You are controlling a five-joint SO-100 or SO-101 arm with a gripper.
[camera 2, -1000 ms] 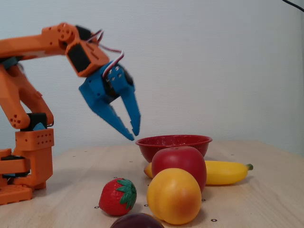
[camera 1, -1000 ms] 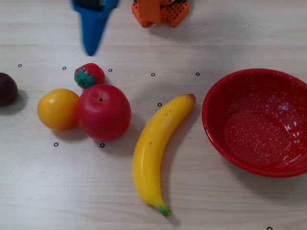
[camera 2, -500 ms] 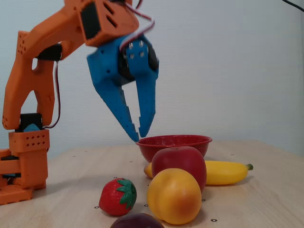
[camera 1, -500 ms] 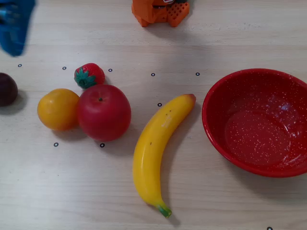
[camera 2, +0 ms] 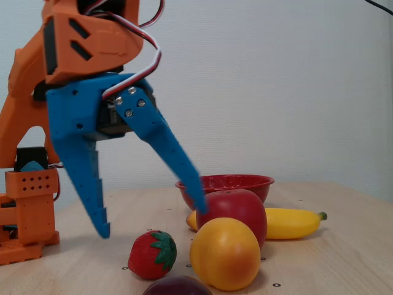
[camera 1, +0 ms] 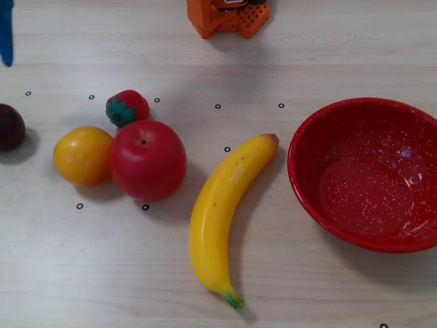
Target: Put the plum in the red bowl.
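The plum [camera 1: 9, 127] is dark maroon and lies at the far left edge of a fixed view, partly cut off. It also shows at the bottom edge of the other fixed view [camera 2: 178, 286]. The red bowl [camera 1: 369, 184] with white speckles stands empty at the right; it sits behind the fruits in the side-on fixed view [camera 2: 245, 182]. My blue gripper [camera 2: 153, 220] is open wide and empty, with its tips well above the table, behind the strawberry and the plum. One blue finger [camera 1: 5, 34] shows at the top left edge, farther back than the plum.
An orange [camera 1: 82, 156], a red apple [camera 1: 147, 160] and a strawberry [camera 1: 127, 108] cluster right of the plum. A banana [camera 1: 225, 212] lies between them and the bowl. The orange arm base [camera 1: 229, 15] stands at the table's far edge.
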